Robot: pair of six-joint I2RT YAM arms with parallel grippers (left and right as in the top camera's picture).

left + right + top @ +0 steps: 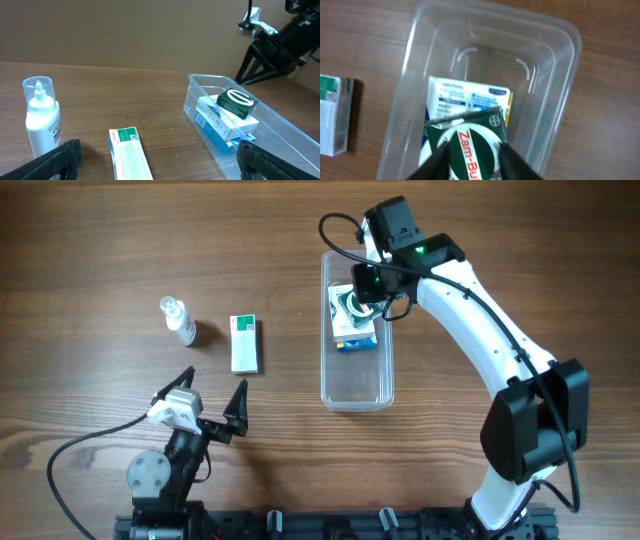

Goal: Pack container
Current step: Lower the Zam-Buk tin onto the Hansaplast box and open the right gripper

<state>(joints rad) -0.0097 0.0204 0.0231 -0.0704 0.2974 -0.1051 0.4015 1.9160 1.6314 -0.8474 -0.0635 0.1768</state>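
The clear container lies right of the table's middle; it also shows in the left wrist view and the right wrist view. Inside it a dark green Zam-Buk box rests on a white and blue box. My right gripper is partly closed just above the green box, one finger on each side. My left gripper is open and empty, well above the table near the front.
A white and green box lies flat left of the container. A small white spray bottle stands further left. The left arm's cable trails along the front left of the table.
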